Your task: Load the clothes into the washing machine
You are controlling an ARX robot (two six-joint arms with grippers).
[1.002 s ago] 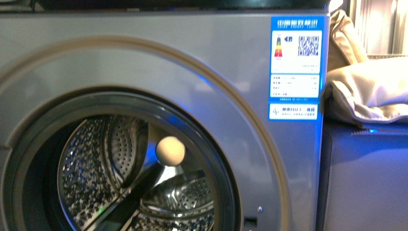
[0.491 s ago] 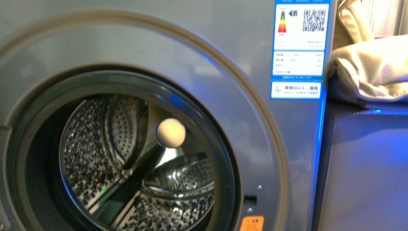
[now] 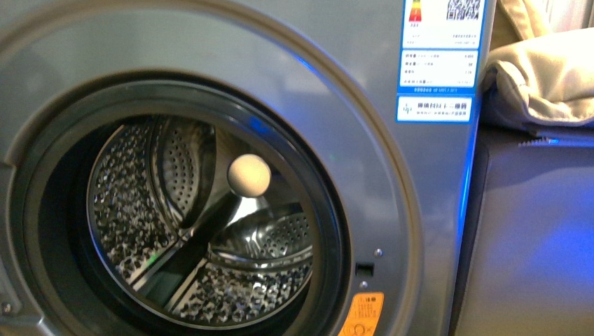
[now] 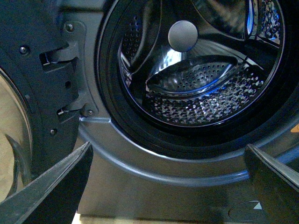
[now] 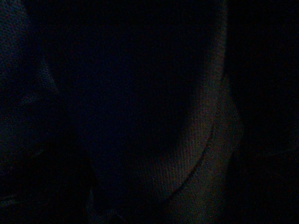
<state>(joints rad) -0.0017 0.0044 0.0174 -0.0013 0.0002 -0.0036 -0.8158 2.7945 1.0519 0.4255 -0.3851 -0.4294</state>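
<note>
The washer [image 3: 336, 91] stood right in front, filling the front view, with its dark-rimmed porthole open. Inside, the perforated drum [image 3: 133, 203] gleamed, and a pale round knob [image 3: 249, 175] sat at the middle of its back wall. A blue label [image 3: 438, 63] was stuck high on the washer's right edge, and an orange sticker [image 3: 364, 315] sat low beside the porthole. Beige fabric [image 3: 546, 77] lay heaped just past the washer on the right.

From the left wrist, the left gripper [image 4: 168, 145] faced the porthole's lower rim, clear of it. Its dark fingers [image 4: 56, 186] were spread wide with nothing between them. The door [image 4: 42, 93] hung swung back on its hinge [image 4: 70, 70] beside the opening.

The right wrist view was dark, so I couldn't tell how the right gripper stood. The clothes I could make out there only dimly.
</note>
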